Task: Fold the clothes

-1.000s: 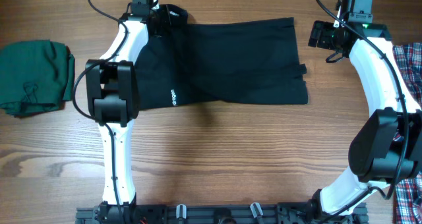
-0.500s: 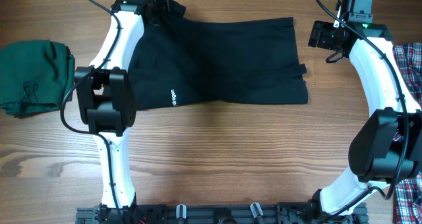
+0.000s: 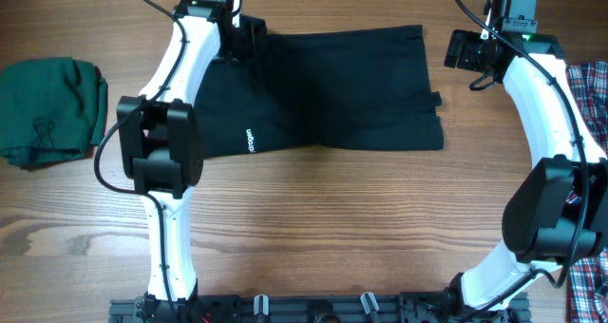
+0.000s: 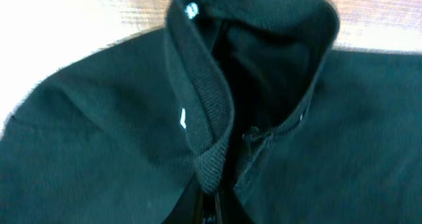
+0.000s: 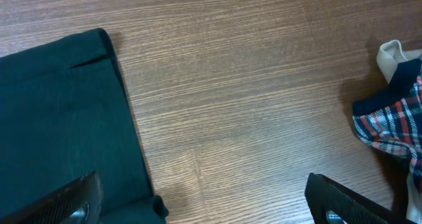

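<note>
Cloth of the black shirt [image 3: 332, 95] is spread across the far middle of the table [image 3: 313, 228], lying flat and already doubled into a wide band, with its white lettering [image 3: 250, 140] showing near the left end. The collar [image 4: 204, 112] is gathered at the far left corner of the garment, where the left gripper [image 3: 239, 38] is lowered onto it. In the left wrist view the ribbed collar is seen drawn up into a ridge that narrows towards the bottom of the frame, so the jaws are judged to be pressed together on it, although the fingers themselves are barely shown. Such a hold is probably taken because the collar is the stiffest edge and lets the soft body be carried over in one piece. The right gripper [image 3: 465, 55] is held above bare wood just beside the shirt's right edge, its fingers spread wide with nothing between them; it is likely kept there so that this end can be taken or pinned when the fold is made. A green garment [image 3: 47, 104] is left folded well apart at the left of the table, and a plaid cloth [image 5: 395, 128] is heaped at the right edge, both out of the way of the working area. The fold is judged to be only partly done.
</note>
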Controlling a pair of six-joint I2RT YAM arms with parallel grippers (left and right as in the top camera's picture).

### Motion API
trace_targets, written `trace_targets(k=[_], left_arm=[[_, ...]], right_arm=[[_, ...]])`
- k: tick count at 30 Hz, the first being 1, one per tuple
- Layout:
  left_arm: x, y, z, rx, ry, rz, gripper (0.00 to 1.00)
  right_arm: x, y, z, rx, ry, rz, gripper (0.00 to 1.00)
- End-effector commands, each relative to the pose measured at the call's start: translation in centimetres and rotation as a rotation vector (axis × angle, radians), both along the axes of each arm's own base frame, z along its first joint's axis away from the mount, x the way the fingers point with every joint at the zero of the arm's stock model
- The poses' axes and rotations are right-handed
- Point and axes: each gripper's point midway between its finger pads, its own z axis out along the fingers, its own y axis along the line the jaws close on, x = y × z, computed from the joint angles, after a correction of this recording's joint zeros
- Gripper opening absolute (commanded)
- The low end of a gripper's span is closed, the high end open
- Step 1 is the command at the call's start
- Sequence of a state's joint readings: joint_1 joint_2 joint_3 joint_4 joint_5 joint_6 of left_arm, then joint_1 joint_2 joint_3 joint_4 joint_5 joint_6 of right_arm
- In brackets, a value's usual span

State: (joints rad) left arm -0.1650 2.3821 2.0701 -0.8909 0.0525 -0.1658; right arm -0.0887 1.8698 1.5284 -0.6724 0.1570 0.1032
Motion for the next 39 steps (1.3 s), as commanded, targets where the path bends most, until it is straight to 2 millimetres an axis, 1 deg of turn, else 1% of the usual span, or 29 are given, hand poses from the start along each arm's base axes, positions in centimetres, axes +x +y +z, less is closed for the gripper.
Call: trace_targets(k=[1, 3, 4, 5, 6, 7, 8, 9, 10, 12, 13, 15, 17, 20, 21, 24, 25, 27, 30, 31, 33, 39], left_arm=[[-1.1, -2.4, 2.2, 0.001, -0.005, -0.047, 0.04], [-2.0, -3.7, 2.0, 0.006, 0.022, -0.076, 0.04], [-2.6, -4.3, 1.8, 0.010, 0.037, -0.089, 0.07], [-3.2, -4.7, 1.7, 0.017, 0.057, -0.099, 0.19], [-3.5, -4.5, 1.6, 0.036, 0.067, -0.096, 0.31], [-3.5, -4.0, 1.5, 0.060, 0.068, -0.088, 0.64], [-3.1, -3.3, 1.6, 0.099, 0.053, -0.073, 0.77], [-2.7, -2.8, 2.0, 0.123, 0.029, -0.060, 0.80], [-2.3, -2.5, 2.4, 0.134, 0.008, -0.052, 0.80], [-0.2, -3.2, 5.0, 0.108, -0.114, -0.046, 0.79], [0.8, -3.6, 5.6, 0.095, -0.162, -0.044, 0.79], [1.9, -3.9, 5.9, 0.084, -0.207, -0.041, 0.78], [2.2, -3.9, 5.2, 0.084, -0.209, -0.040, 0.75], [2.1, -3.9, 2.9, 0.094, -0.169, -0.043, 0.75], [2.2, -3.9, 2.5, 0.095, -0.167, -0.043, 0.75], [3.1, -4.0, 2.8, 0.090, -0.205, -0.038, 0.74], [3.3, -4.0, 3.0, 0.091, -0.218, -0.036, 0.72], [3.5, -3.9, 2.4, 0.099, -0.215, -0.036, 0.70], [3.4, -3.7, 0.6, 0.110, -0.186, -0.034, 0.69], [3.4, -3.5, 0.4, 0.115, -0.184, -0.030, 0.69], [4.0, -2.9, 0.8, 0.147, -0.214, -0.010, 0.68], [4.8, -1.9, 1.1, 0.146, -0.237, 0.012, 0.67]], right_arm=[[0.3, 0.2, 0.6, 0.007, -0.019, 0.005, 1.00], [0.3, 0.2, 0.6, 0.007, -0.019, 0.005, 1.00], [0.3, 0.2, 0.6, 0.007, -0.019, 0.005, 1.00], [0.3, 0.2, 0.6, 0.007, -0.019, 0.005, 1.00], [0.3, 0.2, 0.6, 0.006, -0.019, 0.005, 1.00], [0.3, 0.2, 0.6, 0.007, -0.019, 0.005, 1.00], [0.3, 0.2, 0.6, 0.007, -0.019, 0.005, 1.00], [0.3, 0.2, 0.6, 0.007, -0.019, 0.005, 1.00], [0.3, 0.2, 0.7, 0.007, -0.021, 0.005, 1.00], [0.3, 0.2, 0.7, 0.007, -0.022, 0.005, 1.00], [0.3, 0.2, 0.7, 0.007, -0.022, 0.005, 1.00], [0.3, 0.2, 0.7, 0.007, -0.022, 0.005, 1.00], [0.3, 0.2, 0.7, 0.007, -0.021, 0.005, 1.00], [0.3, 0.2, 0.7, 0.007, -0.022, 0.005, 1.00], [0.3, 0.2, 0.7, 0.007, -0.022, 0.005, 1.00], [0.3, 0.2, 0.7, 0.007, -0.021, 0.005, 1.00], [0.3, 0.2, 0.7, 0.007, -0.022, 0.005, 1.00], [0.3, 0.2, 0.7, 0.007, -0.022, 0.005, 1.00], [0.3, 0.2, 0.7, 0.007, -0.021, 0.005, 1.00], [0.3, 0.2, 0.7, 0.007, -0.022, 0.005, 1.00], [0.3, 0.2, 0.7, 0.007, -0.022, 0.005, 1.00], [0.3, 0.2, 0.7, 0.007, -0.022, 0.005, 1.00]])
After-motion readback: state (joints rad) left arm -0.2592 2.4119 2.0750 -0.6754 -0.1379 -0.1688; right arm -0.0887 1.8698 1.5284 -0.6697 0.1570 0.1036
